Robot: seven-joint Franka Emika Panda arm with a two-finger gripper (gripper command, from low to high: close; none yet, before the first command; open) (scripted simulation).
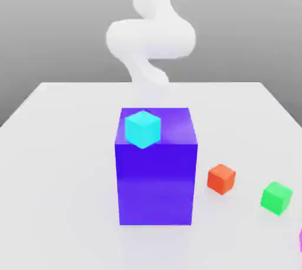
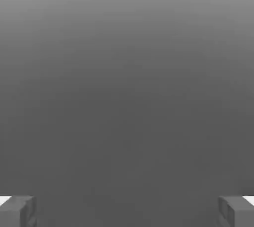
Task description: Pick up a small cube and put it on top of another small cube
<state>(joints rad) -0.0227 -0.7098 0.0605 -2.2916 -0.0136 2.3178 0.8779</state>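
Note:
The small magenta-pink cube (image 1: 300, 240) is cut off by the exterior view's right edge, low on the white table, with just a sliver in the picture. An orange cube (image 1: 221, 178) and a green cube (image 1: 276, 197) of like size lie on the table to its left. A cyan cube (image 1: 143, 128) rests on top of the big blue-purple block (image 1: 156, 180). My white arm (image 1: 150, 35) rises behind the block, far from the cubes. In the hand view my gripper (image 2: 127, 212) is open, its grey fingertips (image 2: 17, 211) wide apart with nothing between them, facing plain grey background.
The blue-purple block stands tall in the middle of the white table (image 1: 59, 174). Bare table surface lies on the exterior view's left and in front of the block.

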